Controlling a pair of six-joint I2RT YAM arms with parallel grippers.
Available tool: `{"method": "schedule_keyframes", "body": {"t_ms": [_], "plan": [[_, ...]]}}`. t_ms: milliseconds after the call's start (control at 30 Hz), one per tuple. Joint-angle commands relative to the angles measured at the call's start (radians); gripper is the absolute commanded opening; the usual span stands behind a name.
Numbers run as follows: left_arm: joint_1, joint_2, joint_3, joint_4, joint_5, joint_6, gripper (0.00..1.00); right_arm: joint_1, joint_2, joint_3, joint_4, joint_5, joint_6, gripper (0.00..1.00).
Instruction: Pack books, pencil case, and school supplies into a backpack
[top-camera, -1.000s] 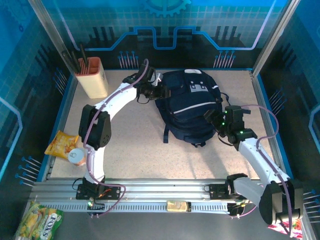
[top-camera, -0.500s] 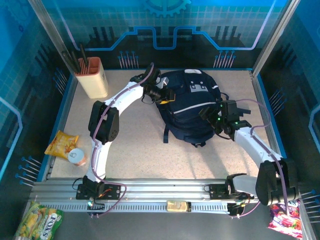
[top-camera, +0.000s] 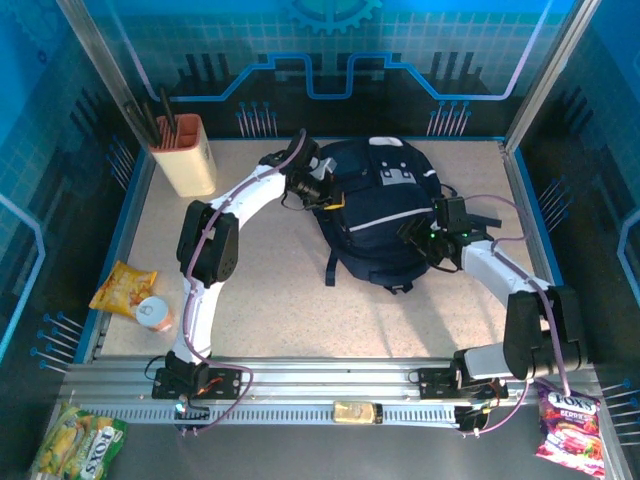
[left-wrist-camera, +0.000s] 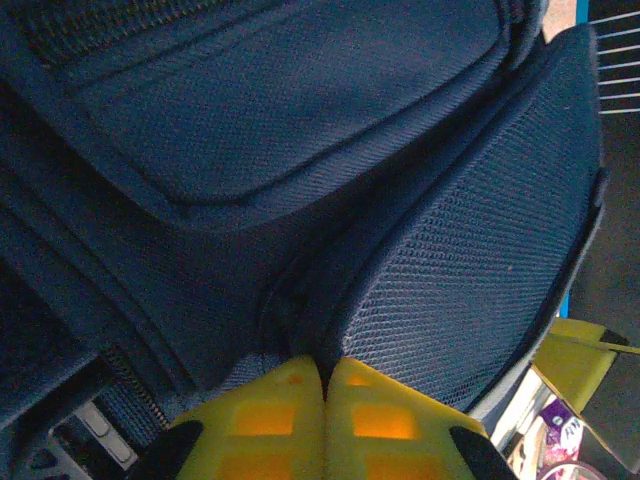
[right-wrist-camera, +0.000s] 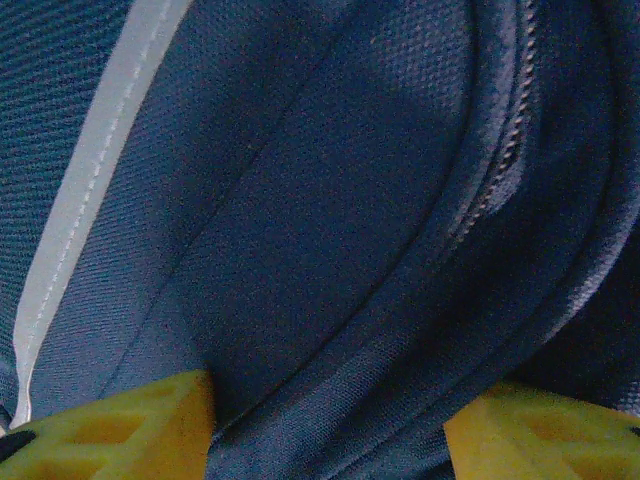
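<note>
Since a second ago the left tool (top-camera: 333, 202) has slid from the rim of the large navy-blue fabric backpack (top-camera: 370, 245) further onto its upper left shoulder, and its yellow fingers, then apart, have come together. The right arm has swung inward: its tool (top-camera: 415, 234), which hung just off the bag's right edge, now reaches over the right flank, and the arm's move has uncovered a red-purple sweet bag (top-camera: 567, 428) beyond the near edge of the speckled beige counter (top-camera: 260, 290). The backpack itself has barely shifted.

In the left wrist view the left tool (left-wrist-camera: 322, 362) is closed, pad against pad, its tips pressed into the crease where a padded pocket of the backpack (left-wrist-camera: 300, 120) meets a mesh side panel. Whether any cloth is nipped between the pads I cannot tell.

In the right wrist view the right tool (right-wrist-camera: 330, 395) stands apart, one yellow finger on each side of a rounded ridge of the backpack (right-wrist-camera: 300, 200). A pale stripe (right-wrist-camera: 90, 200) runs above its left finger and a zip line (right-wrist-camera: 490, 190) above its right one.

The backpack lies flat on the counter between the two tools, touching both.
</note>
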Motion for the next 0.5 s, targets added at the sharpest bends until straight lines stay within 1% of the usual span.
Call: {"method": "schedule_keyframes", "body": {"t_ms": [0, 133, 267, 367, 467], "plan": [[-0.006, -0.074, -0.082, 0.027, 0.061, -0.027, 0.0, -0.002, 0.048, 0.063, 0.045, -0.052, -0.065, 0.61], [0.007, -0.163, -0.208, 0.091, 0.032, -0.058, 0.0, 0.006, 0.1, 0.122, 0.036, -0.076, -0.117, 0.61], [0.017, -0.274, -0.36, 0.183, 0.017, -0.119, 0.0, 0.026, 0.174, 0.192, 0.025, -0.079, -0.173, 0.61], [0.018, -0.342, -0.451, 0.261, 0.024, -0.18, 0.0, 0.041, 0.249, 0.269, 0.0, -0.064, -0.228, 0.59], [0.019, -0.379, -0.497, 0.317, 0.034, -0.228, 0.0, 0.052, 0.298, 0.345, -0.053, -0.039, -0.271, 0.57]]}}
